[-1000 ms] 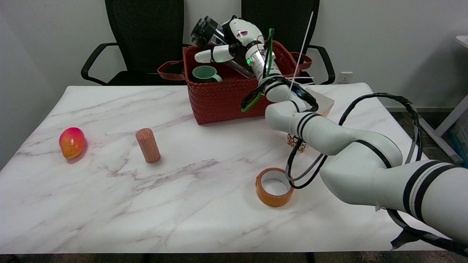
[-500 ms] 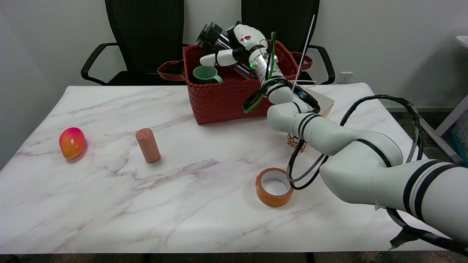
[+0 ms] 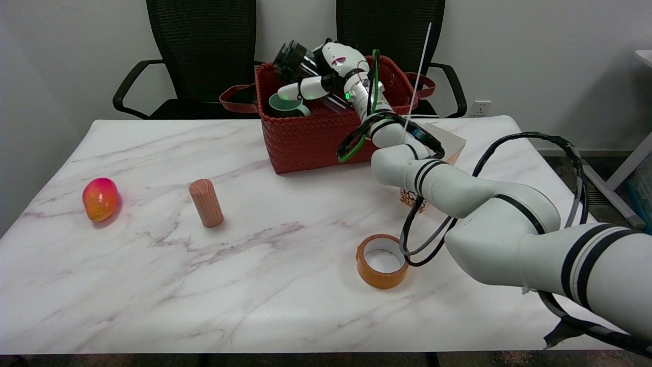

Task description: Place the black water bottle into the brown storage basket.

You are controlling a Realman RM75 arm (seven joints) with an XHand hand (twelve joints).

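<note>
Black water bottle point(image 3: 300, 57) sits tilted above the brown storage basket point(image 3: 316, 135), its dark cap end pointing up and to the left past the basket's back rim while its lower, clearer part dips inside. The right hand point(image 3: 331, 69) is wrapped around the bottle's middle, one white finger point(image 3: 300, 90) stretched along its underside toward the left, so the bottle hangs in that grip over the basket. A green mug point(image 3: 287, 105) stands in the basket's left part, just beneath the outstretched finger. The basket rests at the far side of the marble worktop point(image 3: 204, 285). Well apart from it, a red-and-yellow fruit point(image 3: 100, 198) lies near the left edge, a wooden cylinder point(image 3: 206, 203) stands upright beside it, and an orange tape roll point(image 3: 382, 268) lies flat near the arm.
</note>
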